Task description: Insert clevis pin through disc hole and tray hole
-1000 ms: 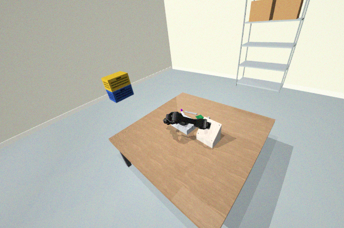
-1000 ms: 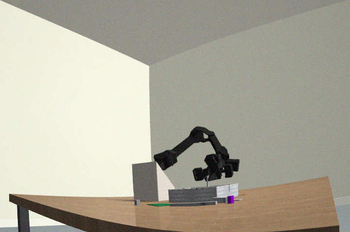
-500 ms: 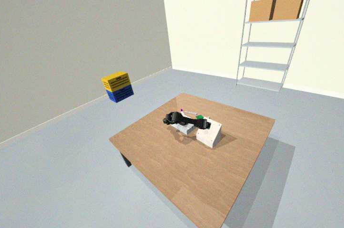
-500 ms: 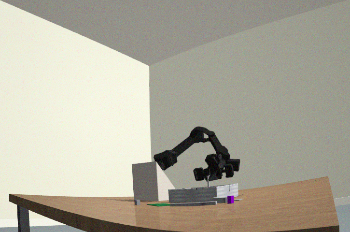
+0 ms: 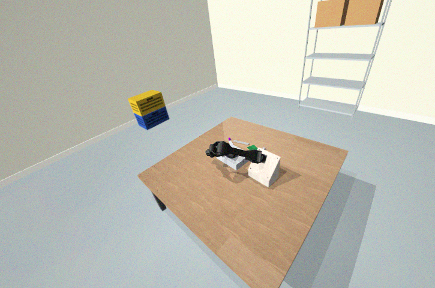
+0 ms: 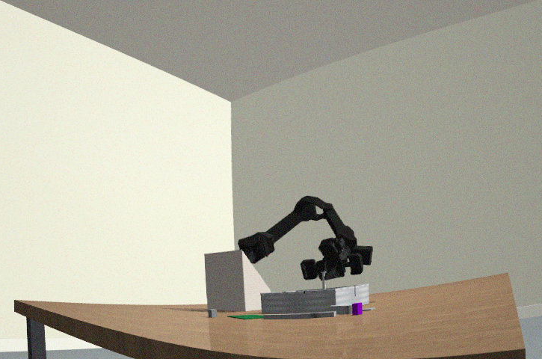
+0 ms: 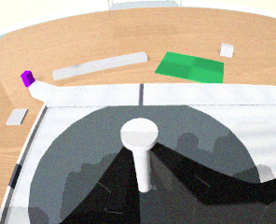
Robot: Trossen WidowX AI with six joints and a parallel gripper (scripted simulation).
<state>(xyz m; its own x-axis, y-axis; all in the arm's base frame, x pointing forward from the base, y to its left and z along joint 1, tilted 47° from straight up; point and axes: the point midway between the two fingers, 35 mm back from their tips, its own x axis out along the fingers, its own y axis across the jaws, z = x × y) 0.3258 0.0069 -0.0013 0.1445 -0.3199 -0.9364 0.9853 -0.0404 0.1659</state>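
The steel clevis pin (image 6: 323, 283) (image 7: 142, 168) stands upright, head up, with its shank between my fingertips. My gripper (image 6: 323, 276) (image 7: 140, 152) is shut on the pin just below its head, above the tray. The steel tray (image 5: 236, 164) (image 6: 297, 303) (image 7: 96, 95) stands on the table. The wide grey disc (image 7: 77, 145) lies inside the tray's rim, with the fingers' shadows across it. The pin's lower end shows over the disc in the wrist view. Whether it touches the disc or enters a hole cannot be told. The disc's hole and the tray's hole are not visible.
Beyond the tray lie a long grey bar (image 7: 101, 66) and a green sheet (image 7: 191, 67). A small pale cube (image 7: 227, 50), a purple block (image 7: 27, 78) and a thin grey plate (image 7: 17, 117) are also around. A white wedge-shaped block (image 5: 263, 171) (image 6: 224, 281) stands near the arm's base.
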